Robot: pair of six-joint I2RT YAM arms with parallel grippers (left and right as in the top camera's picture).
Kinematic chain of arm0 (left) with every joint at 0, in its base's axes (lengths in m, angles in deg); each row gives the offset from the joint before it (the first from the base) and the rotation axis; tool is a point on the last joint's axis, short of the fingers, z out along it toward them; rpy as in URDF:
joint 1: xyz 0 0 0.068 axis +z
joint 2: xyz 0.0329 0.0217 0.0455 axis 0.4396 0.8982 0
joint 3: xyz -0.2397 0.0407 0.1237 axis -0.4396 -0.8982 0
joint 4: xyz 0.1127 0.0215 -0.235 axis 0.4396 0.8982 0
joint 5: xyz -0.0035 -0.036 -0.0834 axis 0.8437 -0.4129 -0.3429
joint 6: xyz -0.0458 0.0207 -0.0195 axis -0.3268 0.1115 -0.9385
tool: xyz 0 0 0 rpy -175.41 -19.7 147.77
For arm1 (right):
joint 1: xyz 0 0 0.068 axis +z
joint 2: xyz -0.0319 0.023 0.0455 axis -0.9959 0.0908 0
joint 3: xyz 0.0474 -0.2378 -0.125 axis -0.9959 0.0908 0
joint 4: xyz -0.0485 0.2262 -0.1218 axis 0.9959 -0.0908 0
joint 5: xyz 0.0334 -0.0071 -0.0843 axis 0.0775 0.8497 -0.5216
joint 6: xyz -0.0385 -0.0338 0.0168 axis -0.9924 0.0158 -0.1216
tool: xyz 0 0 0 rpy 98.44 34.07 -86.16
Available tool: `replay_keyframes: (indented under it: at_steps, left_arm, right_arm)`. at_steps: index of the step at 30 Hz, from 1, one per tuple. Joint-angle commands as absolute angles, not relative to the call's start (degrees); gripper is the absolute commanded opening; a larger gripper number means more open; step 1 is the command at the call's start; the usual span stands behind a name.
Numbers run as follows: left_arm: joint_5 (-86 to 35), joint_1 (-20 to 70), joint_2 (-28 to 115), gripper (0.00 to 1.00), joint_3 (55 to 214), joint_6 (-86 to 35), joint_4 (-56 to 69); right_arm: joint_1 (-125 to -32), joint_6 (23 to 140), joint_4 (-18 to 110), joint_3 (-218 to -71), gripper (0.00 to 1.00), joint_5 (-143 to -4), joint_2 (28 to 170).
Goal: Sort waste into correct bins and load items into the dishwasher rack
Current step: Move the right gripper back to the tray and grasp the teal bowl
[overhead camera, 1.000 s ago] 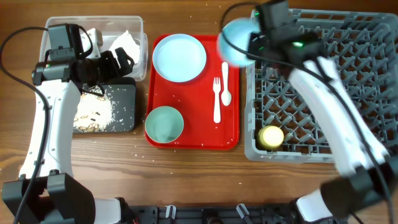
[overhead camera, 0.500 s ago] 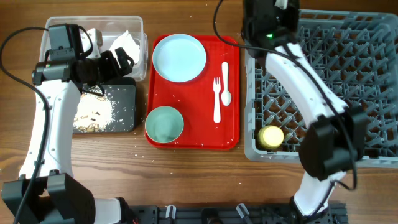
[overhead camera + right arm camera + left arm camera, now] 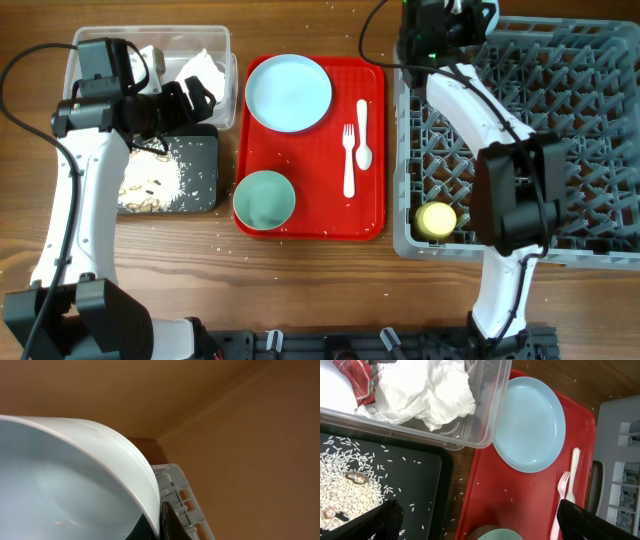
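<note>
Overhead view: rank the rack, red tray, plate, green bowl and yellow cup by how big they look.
Largest to smallest:
1. rack
2. red tray
3. plate
4. green bowl
5. yellow cup

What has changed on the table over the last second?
The right arm moved right along the far edge of the dishwasher rack, carrying the pale blue bowl. The bowl is now hidden from overhead, but the wrist view shows it still in the jaws. Nothing was let go. The left arm, plate, green bowl, fork, spoon and yellow cup stayed put.
</note>
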State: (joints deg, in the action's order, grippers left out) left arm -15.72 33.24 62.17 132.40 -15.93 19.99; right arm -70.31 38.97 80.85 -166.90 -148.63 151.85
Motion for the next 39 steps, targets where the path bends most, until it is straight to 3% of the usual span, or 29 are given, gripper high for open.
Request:
replay_keyframes:
  at_steps: [1,15,17,22,24,28,34,37,39]
  left_arm:
    - [-15.4,33.5,61.8,1.0,132.8,-14.8,20.0]
    - [-15.4,33.5,61.8,1.0,132.8,-14.8,20.0]
    - [-15.4,33.5,61.8,1.0,132.8,-14.8,20.0]
    - [-15.4,33.5,61.9,1.0,132.8,-14.8,20.0]
    - [-15.4,33.5,61.8,1.0,132.8,-14.8,20.0]
    - [-15.4,33.5,61.8,1.0,132.8,-14.8,20.0]
    - [-15.4,33.4,61.8,1.0,132.8,-14.8,20.0]
    - [-15.4,33.5,61.8,1.0,132.8,-14.8,20.0]
    - [-15.4,33.5,61.9,1.0,132.8,-14.8,20.0]
  right_arm:
    - [-70.0,38.6,81.1,-166.9,0.04,-147.5,155.4]
    - [-64.5,34.6,71.9,-166.9,0.06,-147.3,156.7]
    - [-63.0,34.6,71.9,-166.9,0.32,-147.3,156.6]
    - [-59.9,34.5,71.9,-166.9,0.73,-147.4,156.6]
    - [-59.3,34.5,71.9,-166.9,0.82,-148.2,156.5]
    - [-59.2,36.6,70.2,-166.9,0.88,-147.3,153.6]
    - [-58.4,62.1,44.0,-166.9,1.0,-85.2,138.7]
    - [-58.4,70.9,40.2,-166.9,1.0,-64.2,135.1]
    - [-57.7,79.8,39.9,-165.4,1.0,-57.4,136.0]
